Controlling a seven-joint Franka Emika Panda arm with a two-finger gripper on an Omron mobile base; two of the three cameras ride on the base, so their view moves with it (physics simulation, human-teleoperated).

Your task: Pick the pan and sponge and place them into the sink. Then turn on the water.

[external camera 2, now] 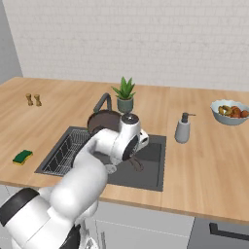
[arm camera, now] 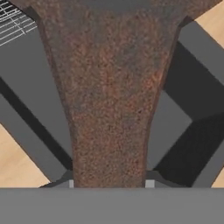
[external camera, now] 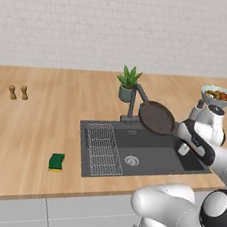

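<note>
While clamped on its handle, the end effector (external camera: 176, 129) holds the pan (external camera: 157, 117) above the sink (external camera: 153, 153).

Potted plant (external camera: 128, 83), fruit bowl (external camera 2: 230, 112), soap dispenser (external camera 2: 183, 128), two small, seemingly wooden shakers (external camera: 18, 92), all on the wooden counter (external camera: 28, 125).

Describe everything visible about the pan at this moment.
The pan is round, shallow and dark brown-black, with a rusty, speckled surface along its handle in the hand view. It is off the counter, held tilted in the air above the sink, just in front of the faucet. The gripper clamps its handle; nothing else appears to touch it.
</note>
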